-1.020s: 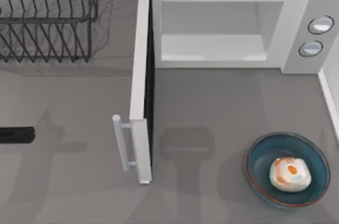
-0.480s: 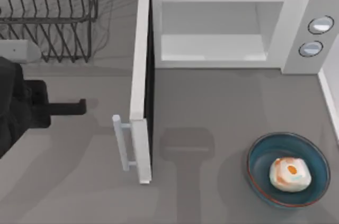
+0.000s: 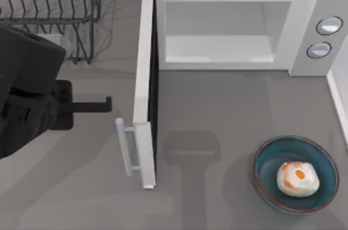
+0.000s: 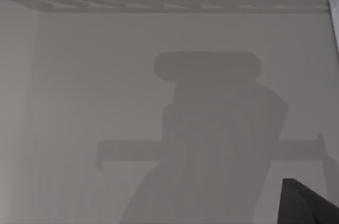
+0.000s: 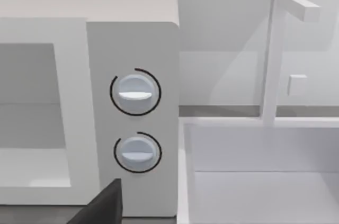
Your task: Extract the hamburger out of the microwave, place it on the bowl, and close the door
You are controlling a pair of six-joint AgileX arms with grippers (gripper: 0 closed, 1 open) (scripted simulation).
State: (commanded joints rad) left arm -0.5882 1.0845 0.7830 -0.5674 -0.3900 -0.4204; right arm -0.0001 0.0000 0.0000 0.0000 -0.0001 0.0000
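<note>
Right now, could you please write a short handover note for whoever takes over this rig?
Left tool: at the table's left, pointing toward the outer face of the door, apart from it. Right arm: parked near the microwave's knobs.
The hamburger lies in the bowl at front right. The microwave cavity is empty; the door stands wide open.
Done: extraction and placement.
Left: push the door shut, probably with the left arm.

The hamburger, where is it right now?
In the top view the hamburger lies inside the bowl at the table's right front, well clear of the microwave, whose door stands open.
</note>
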